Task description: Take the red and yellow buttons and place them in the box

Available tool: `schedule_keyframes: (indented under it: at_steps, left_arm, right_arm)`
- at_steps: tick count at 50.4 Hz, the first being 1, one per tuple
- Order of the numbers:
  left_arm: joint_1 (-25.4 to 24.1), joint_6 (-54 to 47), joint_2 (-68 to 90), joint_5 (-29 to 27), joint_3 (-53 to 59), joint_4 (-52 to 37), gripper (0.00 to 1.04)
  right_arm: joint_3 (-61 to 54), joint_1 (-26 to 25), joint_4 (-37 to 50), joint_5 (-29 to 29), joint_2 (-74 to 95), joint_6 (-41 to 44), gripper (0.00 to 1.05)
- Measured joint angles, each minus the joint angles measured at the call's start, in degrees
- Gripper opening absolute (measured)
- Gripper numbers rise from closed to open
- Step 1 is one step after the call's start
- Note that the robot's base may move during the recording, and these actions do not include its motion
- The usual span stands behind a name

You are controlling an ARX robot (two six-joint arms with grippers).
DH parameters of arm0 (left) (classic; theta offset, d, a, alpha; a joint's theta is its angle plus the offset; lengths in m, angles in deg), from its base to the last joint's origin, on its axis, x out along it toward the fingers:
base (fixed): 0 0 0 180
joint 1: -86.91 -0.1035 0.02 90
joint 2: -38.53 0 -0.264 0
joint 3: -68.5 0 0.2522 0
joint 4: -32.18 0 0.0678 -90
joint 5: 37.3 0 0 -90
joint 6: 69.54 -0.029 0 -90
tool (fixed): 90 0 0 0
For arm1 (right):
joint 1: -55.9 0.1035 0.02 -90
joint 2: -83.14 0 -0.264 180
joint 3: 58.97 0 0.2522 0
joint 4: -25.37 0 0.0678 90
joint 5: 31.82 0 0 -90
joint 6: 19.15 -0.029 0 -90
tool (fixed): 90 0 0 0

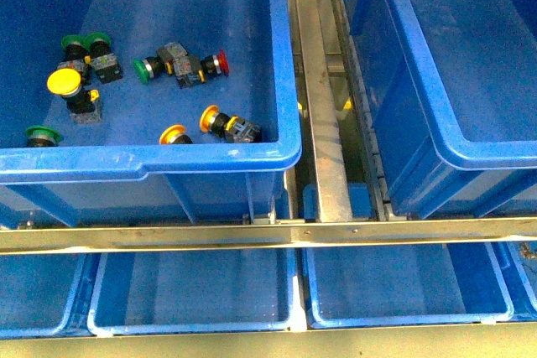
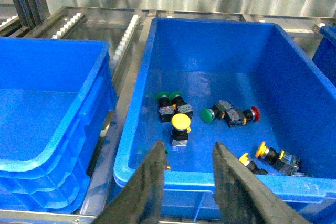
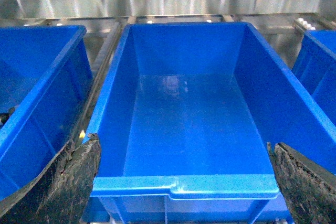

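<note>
Before the crate (image 2: 220, 51) of red and yellow buttons (image 2: 180, 121), my left fingers (image 2: 152, 182) sit parted; right fingers (image 3: 68, 182) gape wide toward the box (image 3: 184, 184), both empty.

The crate (image 1: 285, 81) at frame left and the box (image 3: 184, 184) are glossy, smooth blue plastic. The yellow button (image 1: 64, 81) has a shiny plastic cap. The rails (image 1: 323, 123) are dull brushed metal. The right pincer (image 3: 184, 145) has rough, matt black fingers (image 3: 68, 182).
</note>
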Motion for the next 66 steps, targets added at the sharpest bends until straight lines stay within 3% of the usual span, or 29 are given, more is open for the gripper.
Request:
schedule_keyframes:
  at_steps: [19, 25, 29, 31, 38, 50, 66]
  left_arm:
    - [0.0, -0.1, 0.0, 0.1, 0.0, 0.0, 0.99]
    - [0.0, 0.5, 0.3, 0.2, -0.2, 0.4, 0.97]
    - [0.9, 9.9, 11.9, -0.5, -7.7, 16.2, 0.97]
    - [1.9, 14.4, 19.0, -0.9, -11.0, 17.8, 0.97]
    - [5.4, 18.9, 36.9, -0.5, -20.6, 10.2, 0.97]
    - [8.6, 14.4, 55.1, 1.6, -33.2, 1.4, 0.97]
    - [9.4, 11.4, 77.5, -1.2, -45.0, -0.7, 0.97]
  right_arm:
    - [0.0, 0.0, 0.0, 0.2, 0.0, 0.0, 0.99]
    - [0.0, 0.0, 0.0, 0.2, 0.0, 0.0, 0.99]
    - [0.0, 0.0, 0.0, 0.2, 0.0, 0.0, 0.99]
    - [0.0, 0.0, 0.0, 0.2, 0.0, 0.0, 0.99]
    - [0.0, 0.0, 0.0, 0.2, 0.0, 0.0, 0.99]
    - [0.0, 0.0, 0.0, 0.2, 0.0, 0.0, 0.99]
    - [0.0, 0.0, 0.0, 0.2, 0.0, 0.0, 0.99]
